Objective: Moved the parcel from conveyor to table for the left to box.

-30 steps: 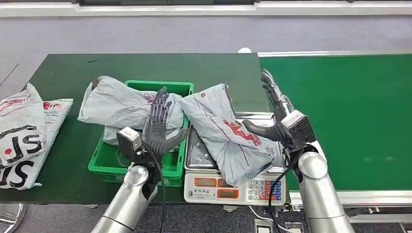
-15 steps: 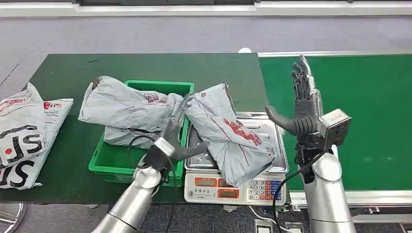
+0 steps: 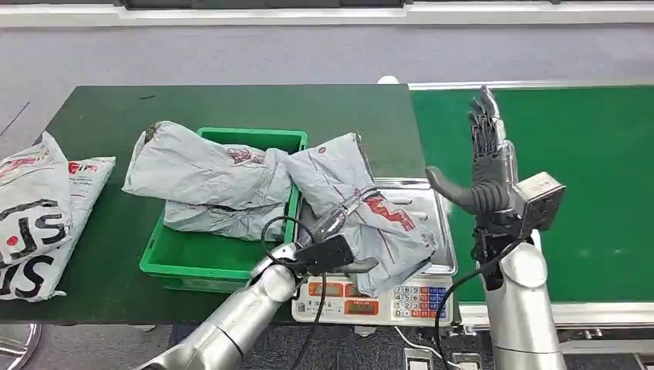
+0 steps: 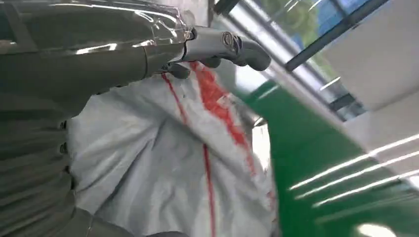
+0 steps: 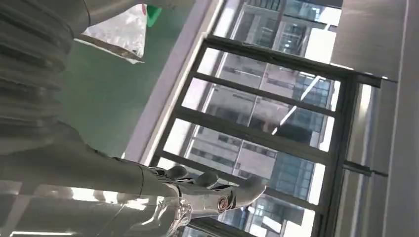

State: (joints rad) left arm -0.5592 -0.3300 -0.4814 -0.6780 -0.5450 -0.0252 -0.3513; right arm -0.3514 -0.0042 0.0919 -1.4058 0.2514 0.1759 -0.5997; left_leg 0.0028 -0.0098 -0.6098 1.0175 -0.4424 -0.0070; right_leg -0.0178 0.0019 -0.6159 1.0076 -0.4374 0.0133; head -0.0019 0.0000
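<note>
Head view: my left hand (image 3: 339,250) has swung from above the green bin (image 3: 197,266) at centre-left to the lower middle, now lying on the parcel (image 3: 370,220) on the scale (image 3: 370,297); I cannot tell whether its fingers pinch the bag. My right hand (image 3: 484,166) has risen from the parcel's right edge and stands upright at right of centre over the conveyor (image 3: 586,185), fingers spread, holding nothing. The parcel stays draped across the scale beside the bin.

Left wrist view: my fingers (image 4: 232,47) stretch over the parcel (image 4: 163,163) at upper centre.

Right wrist view: my fingers (image 5: 217,195) reach out at the lower middle against windows.
</note>
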